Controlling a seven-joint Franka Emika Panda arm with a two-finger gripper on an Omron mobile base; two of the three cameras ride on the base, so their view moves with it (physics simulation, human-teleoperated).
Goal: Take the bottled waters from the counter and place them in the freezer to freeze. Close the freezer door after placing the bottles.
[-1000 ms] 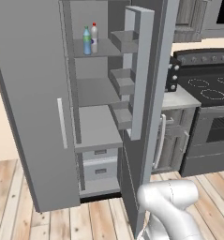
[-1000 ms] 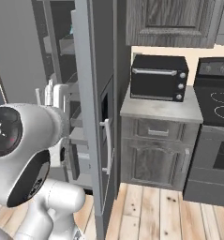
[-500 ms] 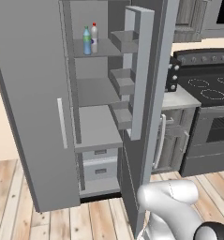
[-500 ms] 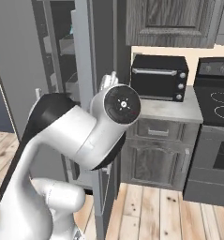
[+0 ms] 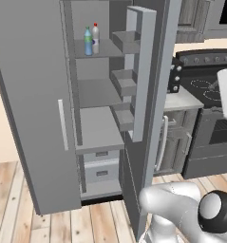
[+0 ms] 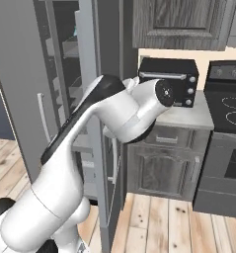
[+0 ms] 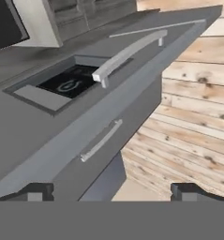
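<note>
Two water bottles, a blue one with a green cap [image 5: 88,42] and a whitish one with a red cap [image 5: 95,39], stand upright and side by side, just about touching, on the top shelf of the open freezer [image 5: 93,95], toward the front. Below them the grey shelves run down to two pale drawers [image 5: 101,163] at the bottom. The freezer door [image 5: 150,109] stands swung wide, its inner racks facing the compartment and its silver handle [image 7: 127,52] on the outer face. The plain fridge door [image 5: 32,95] to the left is shut.

The gripper [image 7: 111,191] is well apart from the bottles, out on the far side of the open door. In the hand view its two dark fingertips [image 7: 36,191] are spread wide with nothing between them, and they point along the door's outer face, where the black dispenser panel [image 7: 69,83] sits beside the long handle; a second, thinner handle [image 7: 101,139] lies nearer the tips, with wooden floor [image 7: 193,122] beyond. The white arm [image 6: 109,118] bends across the door's edge in the right base view.

Right of the fridge a black toaster oven [image 6: 169,81] sits on the pale counter [image 6: 186,116], next to the black stovetop [image 6: 228,108]
</note>
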